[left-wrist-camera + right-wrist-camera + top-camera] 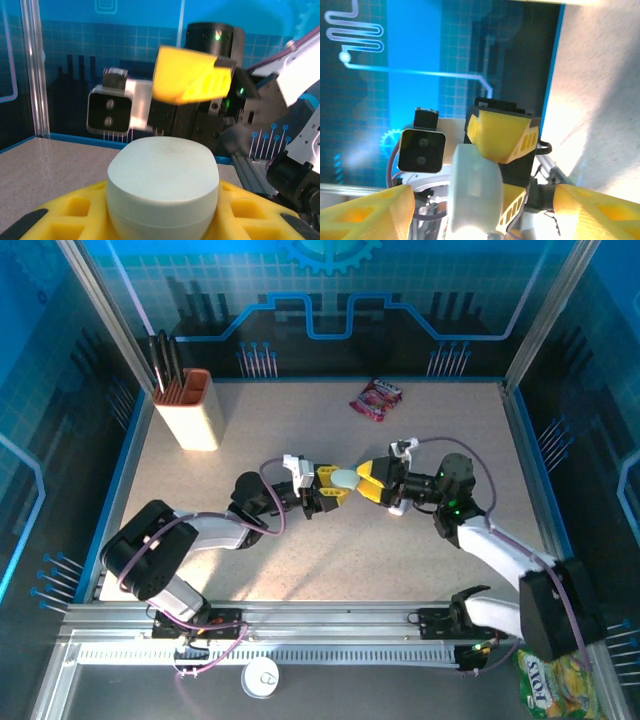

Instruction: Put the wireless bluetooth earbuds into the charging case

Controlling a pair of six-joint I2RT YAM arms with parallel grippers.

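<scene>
A pale blue-white, pebble-shaped charging case (344, 479) hangs above the middle of the table, closed, where the two arms meet. My left gripper (328, 488) is shut on it; in the left wrist view the case (162, 185) sits clamped between the yellow fingers (65, 215). My right gripper (376, 481) faces it from the right and stands open. In the right wrist view its yellow fingers (365, 215) spread wide on either side of the case (472, 195) without touching it. The earbuds are out of view.
A tan knife block (190, 410) with dark handles stands at the back left. A red snack packet (376, 398) lies at the back centre. Beyond the near rail are a white round object (261, 677) and a yellow-green packet (555, 685). Blue and black patterned walls enclose the table.
</scene>
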